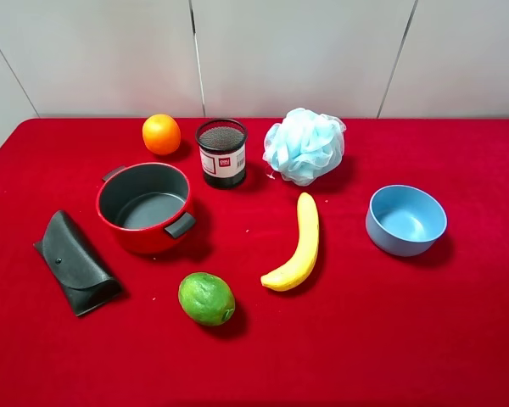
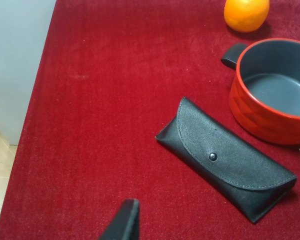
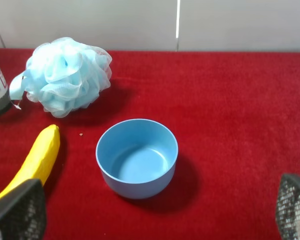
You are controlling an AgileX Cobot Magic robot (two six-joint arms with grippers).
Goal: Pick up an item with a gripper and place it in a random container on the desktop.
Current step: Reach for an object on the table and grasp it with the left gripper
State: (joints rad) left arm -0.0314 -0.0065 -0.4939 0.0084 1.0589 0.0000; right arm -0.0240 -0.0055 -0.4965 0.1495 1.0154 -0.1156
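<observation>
One finger alone of the left end effector [image 2: 125,222] shows, so its opening cannot be told; the right end effector [image 3: 155,212] gapes wide, empty. Pouf [image 1: 304,145] sits on the tabletop [image 1: 458,322] behind the banana [image 1: 298,246], pot [image 1: 145,206] well apart.

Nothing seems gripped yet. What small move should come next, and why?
Probably bring the right gripper toward the pouf: its fingers stand wide apart holding nothing, the pouf lies untouched in its view, and the pot is empty.

Desktop [image 1: 407,339] under pouf [image 1: 304,146], pot [image 1: 136,233], probable lime [image 1: 206,298]
</observation>
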